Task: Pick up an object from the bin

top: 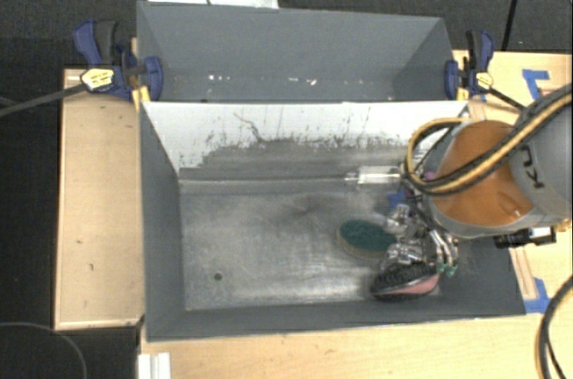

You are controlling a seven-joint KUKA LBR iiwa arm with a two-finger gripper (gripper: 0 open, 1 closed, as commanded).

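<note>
We seem at the grasp, gripper (419, 259) low over the dark pink-edged lump (403, 283) at the bin's (269, 207) near right, its opening untellable; next, close firmly and lift.

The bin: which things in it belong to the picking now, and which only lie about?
Job in hand: gripper; black and pink thing under it, front right of the bin.
Lying about: dark green round pad left of the gripper; pale tube at the back.
</note>
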